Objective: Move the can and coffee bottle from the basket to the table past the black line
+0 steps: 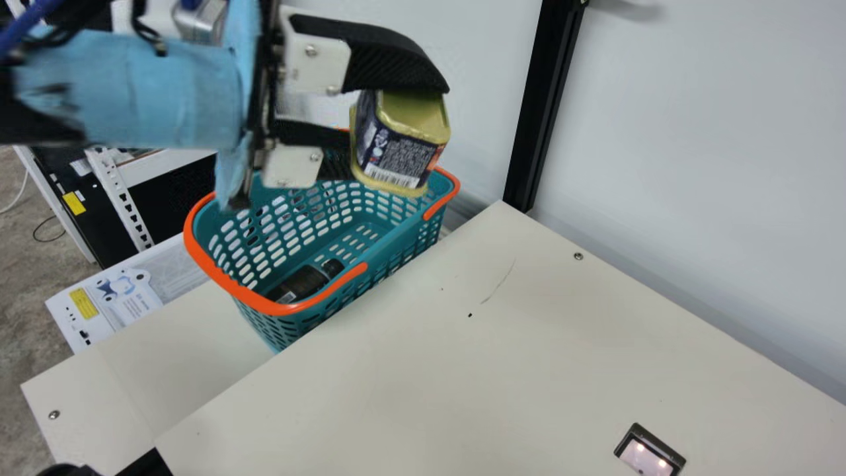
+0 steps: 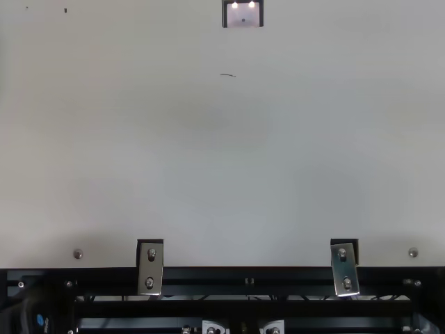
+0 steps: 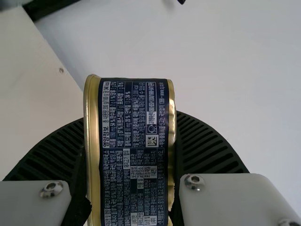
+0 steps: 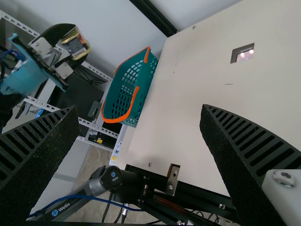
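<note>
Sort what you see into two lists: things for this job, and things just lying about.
For the job:
- can, in my left gripper
- dark bottle, lying in the basket
- table

Just about:
- dark-framed shiny piece on the table
- black post
- white panel

We seem to be in a robotics lab: in the main view, cabled robot arm (image 1: 139, 92) at ten o'clock, slotted metal racking (image 1: 121, 198) at nine, concrete floor (image 1: 20, 436) at eight.
</note>
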{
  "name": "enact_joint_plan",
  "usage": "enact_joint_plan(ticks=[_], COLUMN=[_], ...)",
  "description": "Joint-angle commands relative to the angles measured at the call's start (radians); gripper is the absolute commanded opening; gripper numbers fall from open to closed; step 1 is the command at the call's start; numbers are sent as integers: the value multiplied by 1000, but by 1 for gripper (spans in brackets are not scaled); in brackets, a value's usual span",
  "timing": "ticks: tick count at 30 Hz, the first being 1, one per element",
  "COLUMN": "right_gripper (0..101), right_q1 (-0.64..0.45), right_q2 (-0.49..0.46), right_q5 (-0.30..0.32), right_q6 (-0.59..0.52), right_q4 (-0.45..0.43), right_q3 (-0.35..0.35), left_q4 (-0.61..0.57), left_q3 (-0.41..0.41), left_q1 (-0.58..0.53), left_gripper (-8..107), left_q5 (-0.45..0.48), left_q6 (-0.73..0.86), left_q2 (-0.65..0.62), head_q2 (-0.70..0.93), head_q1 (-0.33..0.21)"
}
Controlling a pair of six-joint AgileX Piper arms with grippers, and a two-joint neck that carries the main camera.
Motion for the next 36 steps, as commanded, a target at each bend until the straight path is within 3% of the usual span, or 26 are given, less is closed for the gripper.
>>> enact_joint_plan(ticks=[1, 9, 20, 26, 36], right_gripper=[101, 101, 101, 101, 101], right_q1=[0, 0, 0, 0, 0], right_q2=[0, 0, 0, 0, 0], right_q5=[0, 0, 0, 0, 0], right_q6=[0, 0, 0, 0, 0], right_q4=[0, 0, 0, 0, 0], right_q3=[0, 0, 0, 0, 0], left_q4=[226, 562, 738, 746, 746], left_q3=[8, 72, 198, 222, 222], left_q1=[-222, -372, -474, -489, -489], left_gripper=[10, 10, 10, 10, 10], left_q5=[-279, -532, -742, -765, -766], left_q6=[17, -8, 47, 62, 62], left_q2=[25, 94, 96, 89, 89], head_q2=[-43, -251, -455, -537, -537], head_q1=[8, 70, 169, 213, 213])
